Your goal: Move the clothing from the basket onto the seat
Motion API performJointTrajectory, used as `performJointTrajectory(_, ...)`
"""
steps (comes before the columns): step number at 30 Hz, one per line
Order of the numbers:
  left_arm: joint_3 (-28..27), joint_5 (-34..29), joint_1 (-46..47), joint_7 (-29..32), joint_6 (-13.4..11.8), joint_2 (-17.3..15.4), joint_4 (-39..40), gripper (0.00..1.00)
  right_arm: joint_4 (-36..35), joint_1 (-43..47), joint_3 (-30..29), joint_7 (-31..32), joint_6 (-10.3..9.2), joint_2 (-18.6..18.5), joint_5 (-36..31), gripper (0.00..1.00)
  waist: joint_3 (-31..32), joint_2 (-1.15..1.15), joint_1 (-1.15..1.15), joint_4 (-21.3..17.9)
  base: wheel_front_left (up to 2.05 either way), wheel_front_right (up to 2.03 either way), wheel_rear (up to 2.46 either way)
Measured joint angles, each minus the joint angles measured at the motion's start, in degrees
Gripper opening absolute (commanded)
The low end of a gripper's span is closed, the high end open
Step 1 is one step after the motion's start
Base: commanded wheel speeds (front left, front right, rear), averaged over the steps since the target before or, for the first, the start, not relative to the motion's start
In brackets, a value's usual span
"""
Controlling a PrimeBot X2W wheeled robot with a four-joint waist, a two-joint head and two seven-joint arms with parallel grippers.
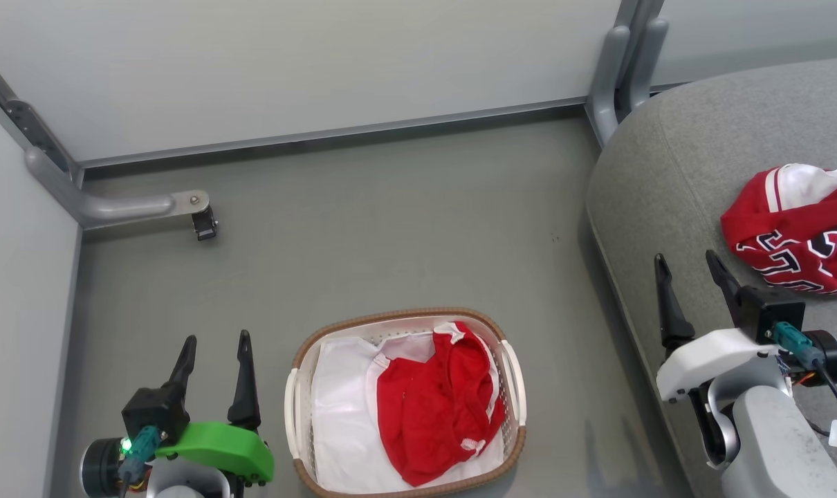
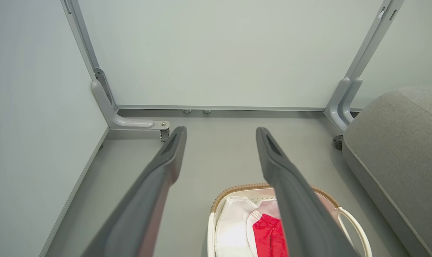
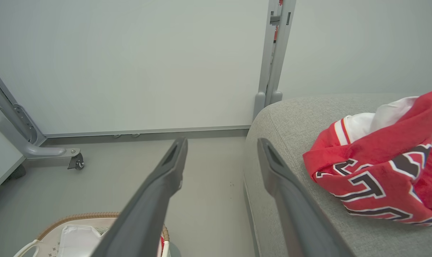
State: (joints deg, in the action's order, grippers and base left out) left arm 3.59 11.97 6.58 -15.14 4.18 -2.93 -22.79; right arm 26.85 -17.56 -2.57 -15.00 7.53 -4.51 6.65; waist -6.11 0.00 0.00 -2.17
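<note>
Now both pairs of fingers stand spread and empty. The left gripper (image 1: 216, 337) hangs just left of the basket (image 1: 398, 315); the right gripper (image 1: 685, 257) hangs over the edge of the seat (image 1: 667, 159), beside the jersey (image 1: 799, 235) lying there. The shorts (image 1: 436, 401) lie crumpled in the basket on a white sheet (image 1: 339, 408), their long axis running from far rim to near rim. They lie to the right of the left fingers, and that arm looks the nearer one.

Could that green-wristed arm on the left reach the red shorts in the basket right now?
Probably yes. The left gripper is open, just beside the basket, and the red shorts lie on top of the white sheet with nothing covering them.
</note>
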Motion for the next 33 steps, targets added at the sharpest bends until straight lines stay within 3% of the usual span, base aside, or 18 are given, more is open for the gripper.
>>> performJointTrajectory(17, 0.31, 1.0, -3.82, 0.0, -0.42, 0.04, 0.46, 1.0, -0.6, 3.76, 0.63, 0.0, 0.0, 0.59, 0.88, 1.0, 2.19, 0.0, 0.0, -0.6, 0.0, 0.0, 0.0)
performJointTrajectory(33, 2.36, 2.09, -3.06, 0.0, -0.65, 0.05, 0.12, 1.0, -1.26, 2.49, 1.03, 0.0, 0.0, 0.65, 1.07, 1.0, -0.4, 0.0, 0.0, -1.01, 0.0, 0.0, 0.0)
